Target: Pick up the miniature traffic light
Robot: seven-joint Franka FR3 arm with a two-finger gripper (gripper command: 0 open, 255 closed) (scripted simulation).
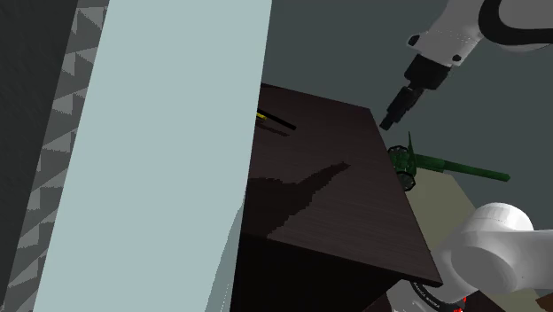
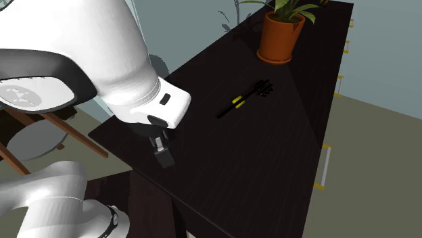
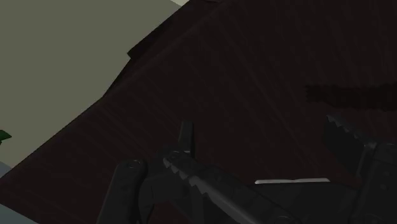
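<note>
Two high views over one dark table (image 2: 270, 149)

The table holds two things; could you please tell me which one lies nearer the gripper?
The black-and-yellow traffic light, lying flat; the potted plant stands upright, farther from the gripper.

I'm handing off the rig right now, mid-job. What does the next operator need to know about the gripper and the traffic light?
gripper: jaws apart, holding nothing, hovering over the dark table near its edge.
miniature traffic light: black and yellow, lying flat on the table, between the gripper and the potted plant, untouched.
Done: nothing grasped yet.
Left: move over the traffic light, lower, close on it, lift.
</note>
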